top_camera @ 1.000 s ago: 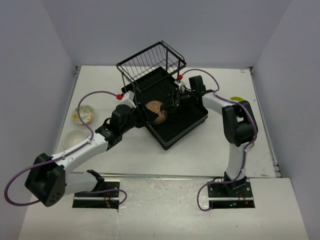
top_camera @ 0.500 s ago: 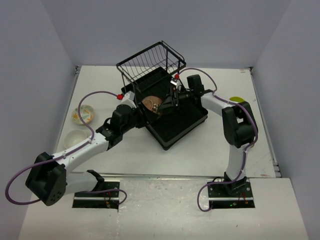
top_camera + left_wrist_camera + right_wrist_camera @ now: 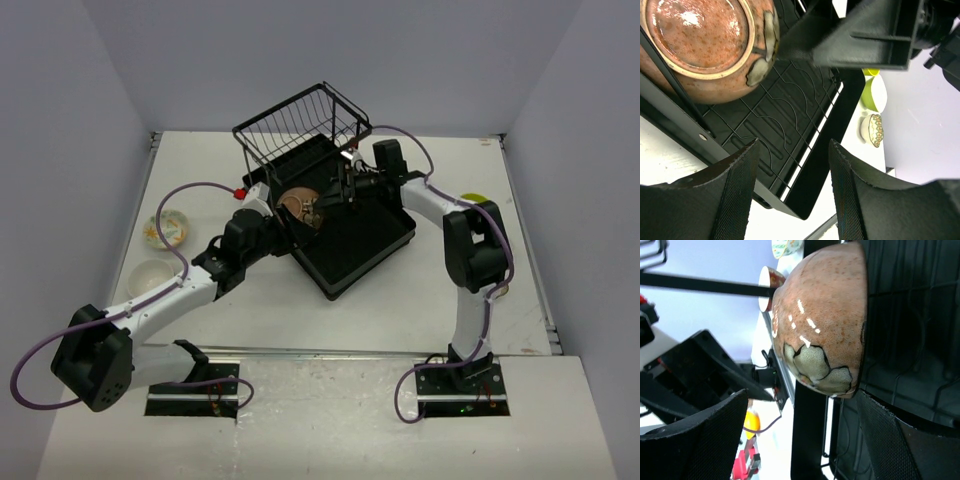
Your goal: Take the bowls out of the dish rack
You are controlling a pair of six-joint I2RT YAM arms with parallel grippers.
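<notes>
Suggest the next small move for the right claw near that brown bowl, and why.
Probably ease the right claw forward until its fingers straddle the brown bowl, then close. Its jaws stand wide open with the bowl just ahead, overturned in the dish rack and not yet gripped. The left claw is open too, holding nothing.

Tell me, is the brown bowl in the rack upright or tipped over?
Tipped over: the brown bowl shows its foot ring, rim toward the dish rack floor.
</notes>
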